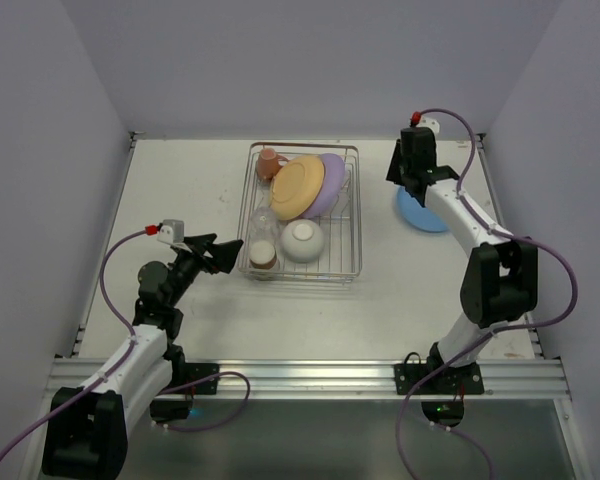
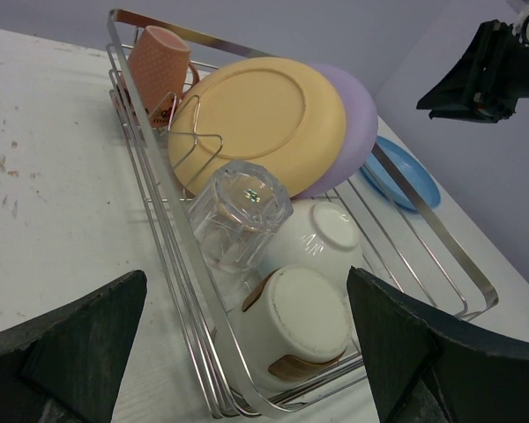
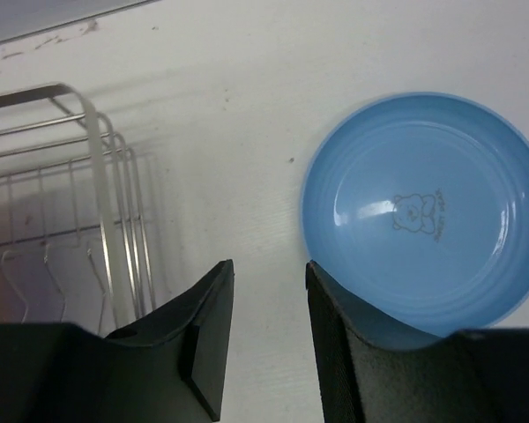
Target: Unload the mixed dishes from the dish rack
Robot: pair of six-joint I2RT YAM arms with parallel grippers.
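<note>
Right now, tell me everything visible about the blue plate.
The blue plate is round, glossy and plastic-looking, with a raised rim and a small bear drawing at its centre. It lies flat, face up, on the white table, outside the dish rack and to its right, apart from it. The right gripper hangs over its edge, open, only table between its tips; it hides part of the rim, so contact there cannot be told.

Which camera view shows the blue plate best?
The right wrist view: the blue plate lies face up, nearly whole, with its bear print visible. In the top external view the right arm covers part of it. The left wrist view shows only a slice behind the dish rack's rail.
</note>
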